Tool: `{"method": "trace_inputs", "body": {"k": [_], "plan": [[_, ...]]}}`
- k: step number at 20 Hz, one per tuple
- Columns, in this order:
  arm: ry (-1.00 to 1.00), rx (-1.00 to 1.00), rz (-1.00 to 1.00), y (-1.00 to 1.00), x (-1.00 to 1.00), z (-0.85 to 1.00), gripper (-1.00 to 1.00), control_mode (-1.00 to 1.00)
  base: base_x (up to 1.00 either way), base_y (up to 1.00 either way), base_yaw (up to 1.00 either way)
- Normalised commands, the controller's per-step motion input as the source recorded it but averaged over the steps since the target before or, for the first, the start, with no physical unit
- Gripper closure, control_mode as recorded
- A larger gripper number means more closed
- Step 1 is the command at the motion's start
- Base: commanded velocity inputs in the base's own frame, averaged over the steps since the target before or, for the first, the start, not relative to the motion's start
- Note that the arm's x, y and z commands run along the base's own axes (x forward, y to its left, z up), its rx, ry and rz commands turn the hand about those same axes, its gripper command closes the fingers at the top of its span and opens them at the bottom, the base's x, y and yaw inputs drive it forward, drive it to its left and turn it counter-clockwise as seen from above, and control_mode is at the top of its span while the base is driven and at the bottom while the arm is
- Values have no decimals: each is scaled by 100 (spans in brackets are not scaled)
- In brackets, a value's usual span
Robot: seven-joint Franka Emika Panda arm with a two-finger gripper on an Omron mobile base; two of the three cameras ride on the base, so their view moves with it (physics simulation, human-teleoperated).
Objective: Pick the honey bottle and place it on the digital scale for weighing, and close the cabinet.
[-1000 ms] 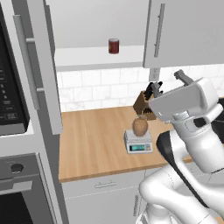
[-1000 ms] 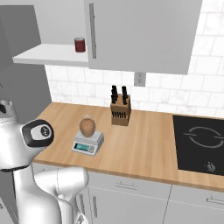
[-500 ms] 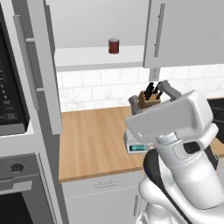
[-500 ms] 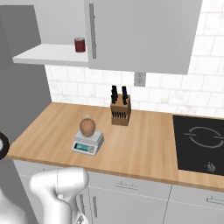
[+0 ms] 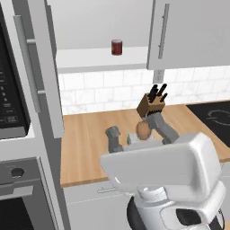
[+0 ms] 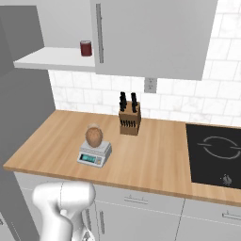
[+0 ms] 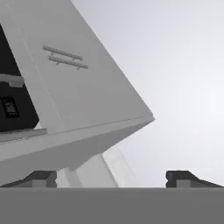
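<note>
While the honey bottle (image 6: 94, 136) sits upright on the digital scale (image 6: 95, 154), the gripper (image 7: 111, 177) holds nothing, its two dark fingertips (image 7: 40, 178) spread wide apart. Just behind the scale and to its right stands a knife block (image 6: 129, 120) against the tiled wall. Above the scale, the cabinet (image 6: 153, 37) has one door (image 5: 39, 67) swung open, showing a white shelf (image 6: 59, 59) with a dark red jar (image 6: 85, 48) on it. Well to the right of the scale, a black cooktop (image 6: 214, 153) lies in the wooden counter (image 6: 146, 160).
</note>
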Motion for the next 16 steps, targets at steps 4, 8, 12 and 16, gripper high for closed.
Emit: {"method": "trace_inputs", "body": {"k": [4,8,12,16], "plan": [[26,7,-1,82,11,-65,-100,-100,0,0,0],[41,1,-7,52,88,-79,-100,-100,0,0,0],[44,1,-9,20,100,-94,-100,-100,0,0,0],[29,1,-6,41,94,-42,-100,-100,0,0,0]]}}
